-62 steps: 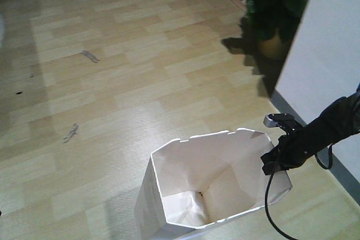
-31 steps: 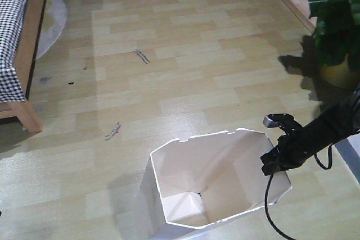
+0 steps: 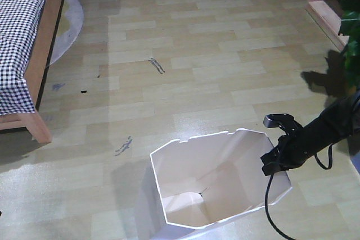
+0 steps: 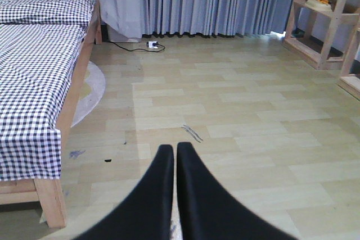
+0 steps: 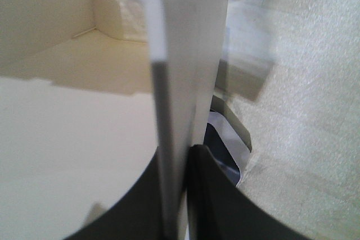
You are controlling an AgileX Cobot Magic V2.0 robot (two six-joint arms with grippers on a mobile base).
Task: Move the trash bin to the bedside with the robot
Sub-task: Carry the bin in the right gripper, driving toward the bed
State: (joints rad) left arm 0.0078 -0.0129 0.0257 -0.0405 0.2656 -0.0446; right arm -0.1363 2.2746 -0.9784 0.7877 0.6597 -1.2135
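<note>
Bin point(image 3: 225, 164) is held above the floor point(image 3: 197, 54), well apart from the bed point(image 3: 22, 37) at far left. I see my left hand point(image 4: 174, 149) closed, empty — my right hand point(image 3: 271, 164) clamps the bin's right rim.

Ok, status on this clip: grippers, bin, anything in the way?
Right gripper shut on trash bin rim. Left gripper shut, empty. Bed ahead left, bin not there yet. Floor between: only scuff marks.
</note>
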